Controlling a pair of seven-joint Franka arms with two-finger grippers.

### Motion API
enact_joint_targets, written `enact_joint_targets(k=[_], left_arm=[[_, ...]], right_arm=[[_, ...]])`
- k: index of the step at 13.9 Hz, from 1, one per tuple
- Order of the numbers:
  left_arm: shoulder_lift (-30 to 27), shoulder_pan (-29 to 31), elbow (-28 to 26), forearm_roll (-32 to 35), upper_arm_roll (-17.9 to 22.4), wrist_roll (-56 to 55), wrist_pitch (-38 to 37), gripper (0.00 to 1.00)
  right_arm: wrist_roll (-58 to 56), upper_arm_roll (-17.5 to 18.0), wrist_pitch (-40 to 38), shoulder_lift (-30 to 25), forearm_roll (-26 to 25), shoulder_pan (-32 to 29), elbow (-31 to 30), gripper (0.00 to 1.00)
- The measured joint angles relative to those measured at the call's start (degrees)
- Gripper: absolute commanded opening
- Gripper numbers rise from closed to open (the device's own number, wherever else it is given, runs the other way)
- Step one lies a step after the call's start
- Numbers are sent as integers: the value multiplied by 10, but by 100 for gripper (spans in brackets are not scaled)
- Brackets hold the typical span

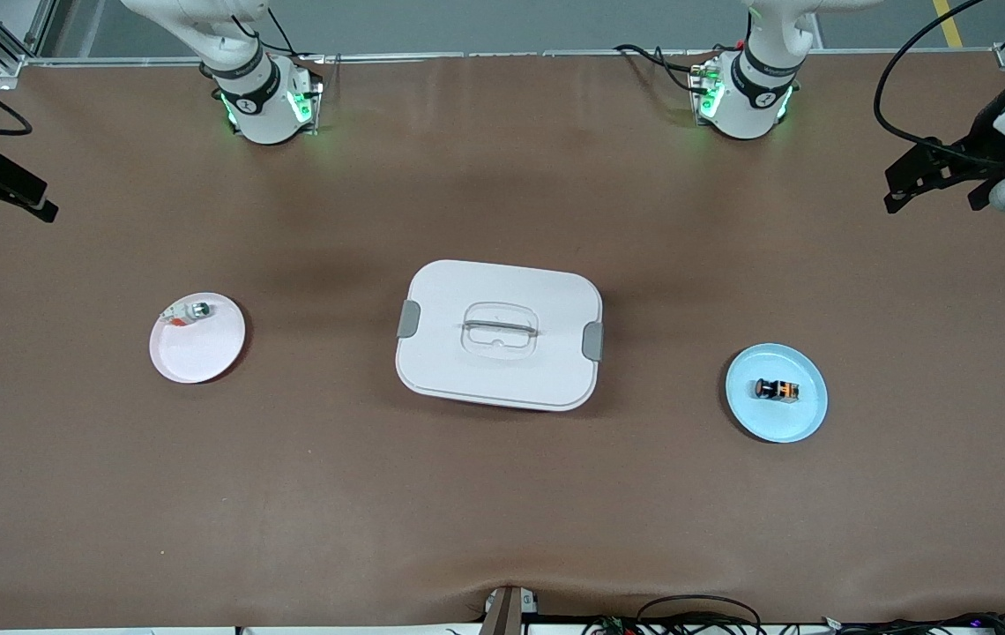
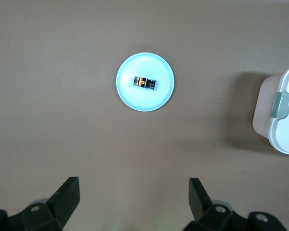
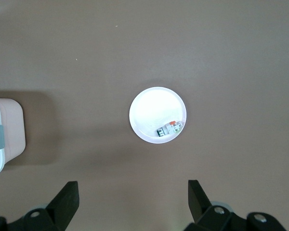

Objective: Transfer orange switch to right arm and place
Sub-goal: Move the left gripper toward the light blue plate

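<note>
Orange switch (image 1: 777, 389) lying flat on blue plate (image 1: 807, 419), long axis along the table's length, button end toward the right arm's end; left gripper (image 2: 134, 197) and right gripper (image 3: 133, 198) spread wide, grasping nothing, high over the table

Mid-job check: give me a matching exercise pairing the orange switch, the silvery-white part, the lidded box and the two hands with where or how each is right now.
1. orange switch
2. silvery-white part
3. lidded box
4. left hand and right hand

a. mid-table, lid on
b. on the blue plate
c. open, holding nothing
d. at the rim of the pink plate

Pairs: 1-b, 2-d, 3-a, 4-c
</note>
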Motion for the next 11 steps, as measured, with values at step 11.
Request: enact_joint_targets(k=[11], left_arm=[[56,3,0,0,2,1,7,100]], right_arm=[[0,-1,0,0,0,0,-1,100]])
